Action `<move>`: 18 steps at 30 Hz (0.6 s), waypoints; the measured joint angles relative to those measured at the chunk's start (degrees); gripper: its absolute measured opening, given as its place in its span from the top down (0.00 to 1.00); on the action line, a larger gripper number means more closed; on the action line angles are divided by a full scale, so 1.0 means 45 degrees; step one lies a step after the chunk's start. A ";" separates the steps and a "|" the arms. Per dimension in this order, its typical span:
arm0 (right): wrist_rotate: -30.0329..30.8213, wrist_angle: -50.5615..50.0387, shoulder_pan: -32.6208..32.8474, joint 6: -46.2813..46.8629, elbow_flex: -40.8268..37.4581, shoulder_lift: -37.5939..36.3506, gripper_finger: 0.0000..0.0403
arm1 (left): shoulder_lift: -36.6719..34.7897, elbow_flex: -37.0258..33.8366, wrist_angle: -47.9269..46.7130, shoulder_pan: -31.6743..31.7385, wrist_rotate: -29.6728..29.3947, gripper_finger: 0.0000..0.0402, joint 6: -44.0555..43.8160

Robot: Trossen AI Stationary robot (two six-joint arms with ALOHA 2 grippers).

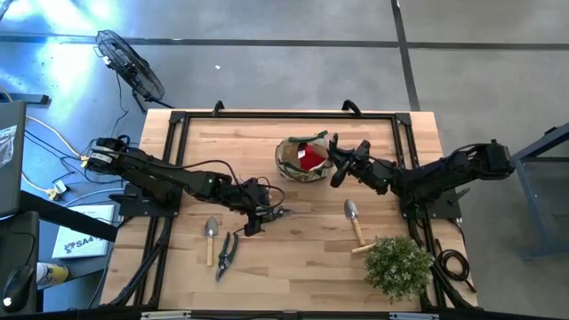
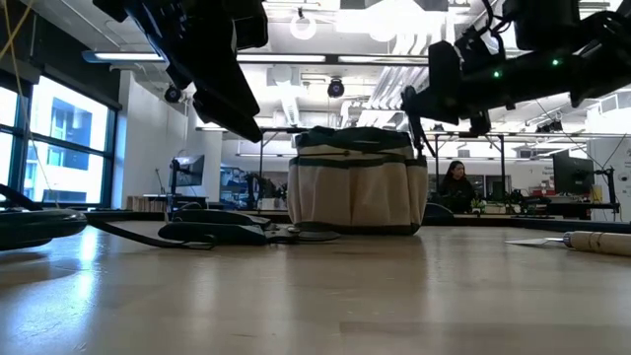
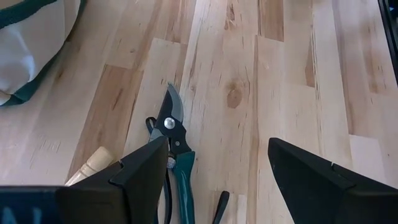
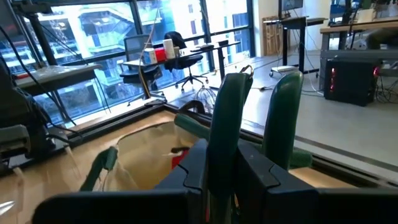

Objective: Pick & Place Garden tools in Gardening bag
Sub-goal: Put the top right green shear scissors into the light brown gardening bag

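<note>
The left tool (image 1: 267, 213) hangs low over the middle of the bench (image 1: 302, 258), its two fingers standing wide apart with nothing between them; in the left wrist view they frame a pair of teal-handled pruning shears (image 3: 171, 134) lying flat on the wood, blade closed and pointing away from the wrist. The right tool (image 1: 336, 169) is raised at the right edge of the gardening bag (image 1: 291, 160), its fingers clamped together on the bag's green handle, which stands upright between them in the right wrist view. The bag sits upright toward the far middle of the bench, its mouth open, with a red glove (image 1: 309, 158) showing inside. Near the front left lie a trowel (image 1: 211, 238) with a pale wooden handle and, just beside it on its right, a dark pair of shears (image 1: 226, 254). A second trowel (image 1: 355, 220) lies right of centre, its handle running toward the bushy green plant (image 1: 398, 264) at the front right corner. In the low view the bag stands behind the shears on the bench, and a person (image 2: 456, 185) sits in the room far behind.
</note>
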 joint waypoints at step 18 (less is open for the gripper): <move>-0.0355 0.1031 0.0000 -0.0378 -0.0693 0.0386 0.91 | -0.0005 0.0000 0.0816 0.0000 0.0005 0.32 -0.0034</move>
